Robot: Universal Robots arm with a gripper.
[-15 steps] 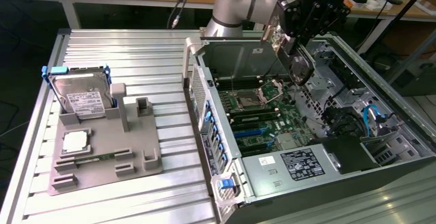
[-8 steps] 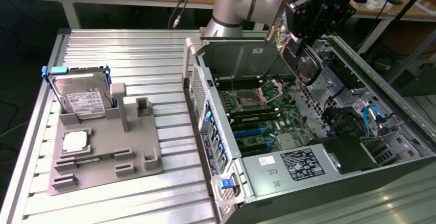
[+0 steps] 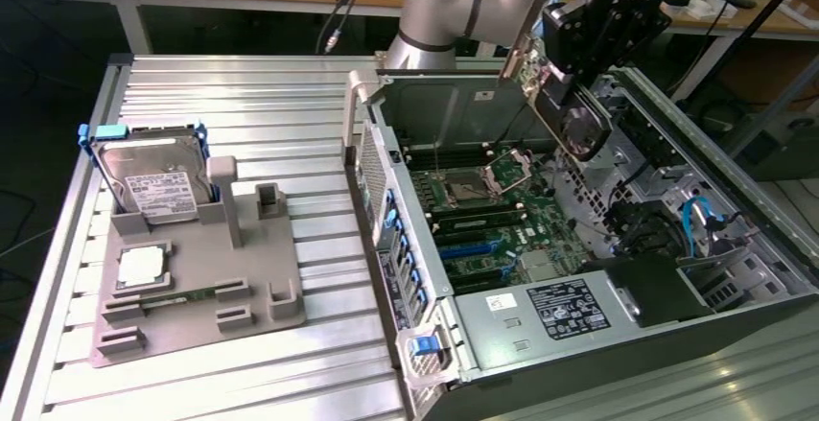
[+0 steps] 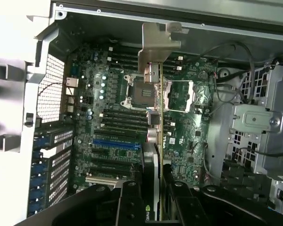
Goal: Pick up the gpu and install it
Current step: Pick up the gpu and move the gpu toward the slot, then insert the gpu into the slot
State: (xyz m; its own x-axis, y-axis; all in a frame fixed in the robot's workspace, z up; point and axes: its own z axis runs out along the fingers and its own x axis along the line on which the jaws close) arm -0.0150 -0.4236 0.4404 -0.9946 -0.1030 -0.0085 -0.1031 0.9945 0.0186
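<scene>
The ribbed metal counter [image 3: 230, 95] carried an open computer case [image 3: 716, 320] and, to the exterior view's left, a grey holder [image 3: 244, 277] with 1 hard drive [image 3: 153, 176]. Over the motherboard [image 3: 493, 220] hung the gripper [image 3: 570, 76], pinched on the gpu [image 3: 578, 122] — held on edge, its silvery bracket [image 4: 158, 44] farthest from the wrist.

The worktop [image 3: 218, 85] is ribbed bare metal, matt silver. On it the holder [image 3: 192, 277] looks like matt grey plastic. The hard drive [image 3: 153, 186] has a dull metal face, a white paper label and a blue plastic frame [image 3: 103, 133]. The computer case [image 3: 716, 330] is silvery grey sheet metal, perforated in places. The gpu [image 4: 153, 122] ends in a plain silvery metal bracket [image 4: 156, 44]. The tool [image 4: 152, 188] is matt black.
</scene>
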